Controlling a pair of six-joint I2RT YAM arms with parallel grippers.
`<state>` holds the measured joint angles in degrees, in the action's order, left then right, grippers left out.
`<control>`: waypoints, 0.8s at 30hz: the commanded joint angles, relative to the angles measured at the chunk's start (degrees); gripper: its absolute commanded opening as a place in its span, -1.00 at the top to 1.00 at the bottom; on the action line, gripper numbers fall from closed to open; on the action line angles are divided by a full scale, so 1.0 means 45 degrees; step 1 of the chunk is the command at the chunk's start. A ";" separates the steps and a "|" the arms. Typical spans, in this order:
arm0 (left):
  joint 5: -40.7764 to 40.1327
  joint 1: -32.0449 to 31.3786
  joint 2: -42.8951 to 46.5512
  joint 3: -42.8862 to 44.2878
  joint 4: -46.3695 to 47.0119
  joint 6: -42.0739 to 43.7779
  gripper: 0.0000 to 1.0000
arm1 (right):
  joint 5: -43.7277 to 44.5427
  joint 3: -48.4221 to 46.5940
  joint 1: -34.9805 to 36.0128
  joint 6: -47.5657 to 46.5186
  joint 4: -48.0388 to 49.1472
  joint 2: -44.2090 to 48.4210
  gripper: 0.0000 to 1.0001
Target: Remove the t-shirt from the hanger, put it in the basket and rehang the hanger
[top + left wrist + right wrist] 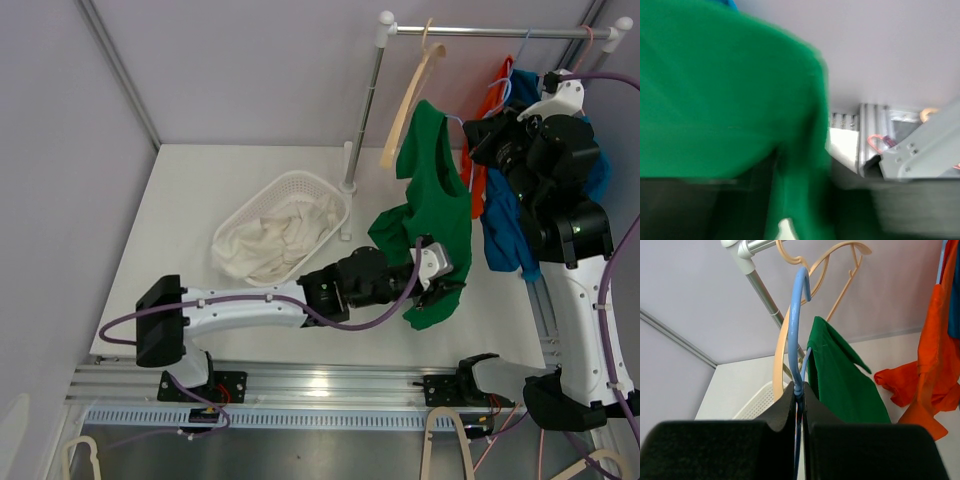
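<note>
A green t-shirt hangs on a light blue hanger, whose hook is off the rail. My right gripper is shut on the hanger's neck and holds it up in front of the rail, with the shirt drooping below and to the left. My left gripper is low at the shirt's bottom hem, above the table's near edge, and is closing on the green fabric. The left wrist view is blurred and mostly filled with green cloth.
A white basket with cream cloth stands mid-table. A metal rail on an upright pole carries an empty beige hanger, an orange shirt and a blue garment behind my right arm.
</note>
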<state>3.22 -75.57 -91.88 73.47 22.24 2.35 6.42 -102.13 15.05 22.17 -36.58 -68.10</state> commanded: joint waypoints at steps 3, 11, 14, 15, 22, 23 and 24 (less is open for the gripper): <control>0.0513 -0.0023 -0.0755 0.2129 -0.2186 -0.0346 0.99 | -0.0118 -0.0215 0.0132 0.0190 0.0746 0.0230 1.00; 0.1993 -0.1974 0.1158 0.1074 -0.2108 0.0454 0.99 | 0.0312 -0.0255 0.0132 -0.0220 0.1135 -0.0336 1.00; 0.5874 -0.2425 0.1102 0.1348 -0.2403 -0.0422 0.99 | 0.0391 -0.0371 0.0132 -0.0298 0.1175 -0.0551 1.00; 0.6968 -0.2503 0.0617 0.1619 -0.2480 -0.0889 0.99 | 0.0410 -0.0449 0.0132 -0.0376 0.1098 -0.0629 1.00; 0.7959 -0.2524 -0.0754 0.1235 -0.4220 -0.0542 0.99 | 0.0333 -0.3236 0.0094 -0.0650 -0.1883 -0.1409 1.00; 0.7917 -0.2465 -0.0871 0.1212 -0.4239 -0.0542 0.99 | 0.0332 -0.3571 0.0113 -0.0612 -0.2336 -0.1507 1.00; 0.7936 -0.2348 -0.0988 0.1270 -0.4336 -0.0561 0.99 | 0.0352 -0.3787 0.0113 -0.0611 -0.2688 -0.1566 1.00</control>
<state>29.91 -84.60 -93.95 80.62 7.40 1.02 6.39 -113.21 15.75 19.79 -50.06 -74.35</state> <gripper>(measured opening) 0.017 0.036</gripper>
